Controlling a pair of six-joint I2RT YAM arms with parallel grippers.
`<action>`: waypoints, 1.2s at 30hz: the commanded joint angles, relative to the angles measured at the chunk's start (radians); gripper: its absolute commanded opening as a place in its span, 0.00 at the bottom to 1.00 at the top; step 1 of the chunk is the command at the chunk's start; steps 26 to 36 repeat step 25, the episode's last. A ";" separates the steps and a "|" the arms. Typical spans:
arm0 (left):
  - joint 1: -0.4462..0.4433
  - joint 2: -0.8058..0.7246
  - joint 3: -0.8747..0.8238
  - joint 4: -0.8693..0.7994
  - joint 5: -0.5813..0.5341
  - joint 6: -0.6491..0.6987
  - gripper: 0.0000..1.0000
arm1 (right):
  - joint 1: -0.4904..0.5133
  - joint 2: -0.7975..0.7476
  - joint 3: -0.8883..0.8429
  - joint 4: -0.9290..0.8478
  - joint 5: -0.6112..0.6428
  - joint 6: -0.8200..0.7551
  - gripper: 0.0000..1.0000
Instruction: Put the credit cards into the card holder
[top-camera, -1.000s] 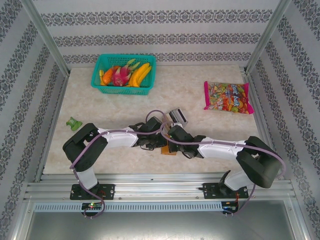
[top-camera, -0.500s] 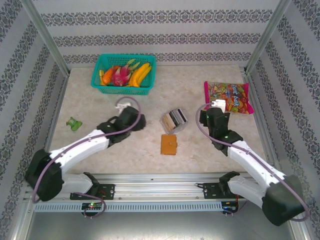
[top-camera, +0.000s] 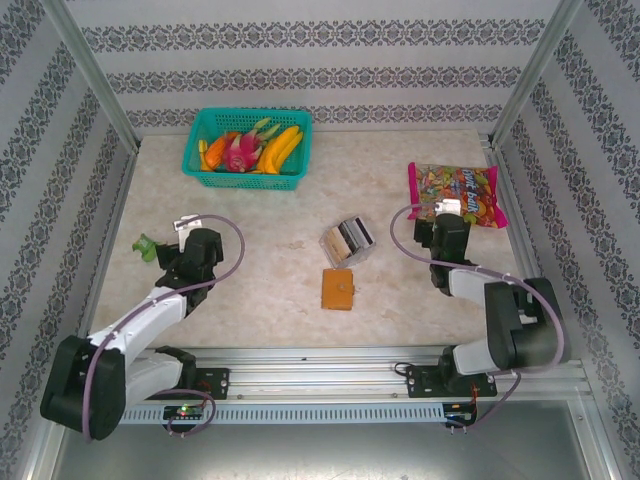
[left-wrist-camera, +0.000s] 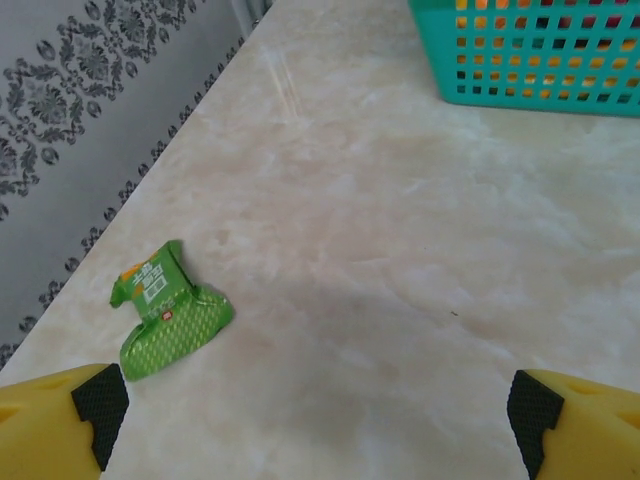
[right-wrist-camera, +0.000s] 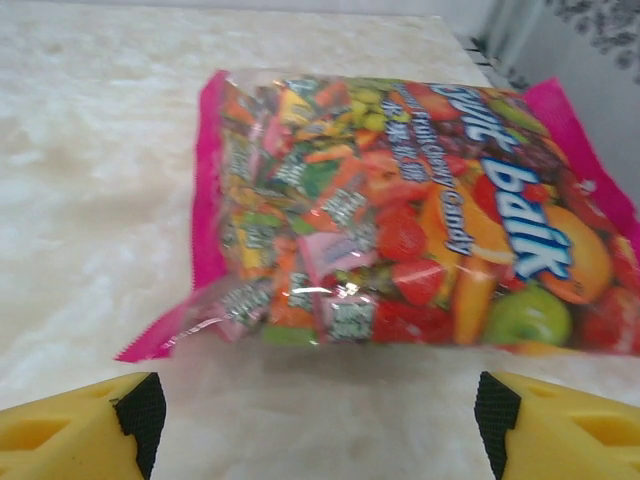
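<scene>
Well apart from both grippers, roughly midway between them and a little nearer the arm bases: the card holder (top-camera: 338, 289), flat on the table (top-camera: 270, 210). Off to the right of the left gripper (left-wrist-camera: 315, 415), off to the left of the right gripper (right-wrist-camera: 315, 415). Just beyond the card holder, not touching it and likewise between the two grippers: the credit cards (top-camera: 352, 236), packed in a small clear box (top-camera: 330, 243).

Jaws spread wide on both sides, with nothing between the yellow fingers (left-wrist-camera: 50, 425).

Just ahead of the left gripper and slightly left: a green packet (left-wrist-camera: 165, 310). Farther ahead and to its right: a teal basket (left-wrist-camera: 540, 60). Close ahead of the right gripper: a candy bag (right-wrist-camera: 400, 260).

Counted: one card holder, one clear box, one green packet, one candy bag, one teal basket. Number of credit cards impossible to tell, with only dark and pale edges pressed together. Teal basket cut off at the top of the left wrist view; candy bag cropped at the right of the right wrist view.
</scene>
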 joint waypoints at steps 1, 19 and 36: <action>0.053 0.087 -0.040 0.317 0.129 0.142 1.00 | -0.011 0.030 -0.060 0.222 -0.142 -0.025 0.86; 0.207 0.415 -0.023 0.666 0.446 0.096 1.00 | 0.005 0.043 -0.067 0.261 -0.047 -0.009 0.97; 0.205 0.418 -0.023 0.673 0.453 0.100 1.00 | -0.016 0.041 -0.059 0.239 -0.095 0.001 0.97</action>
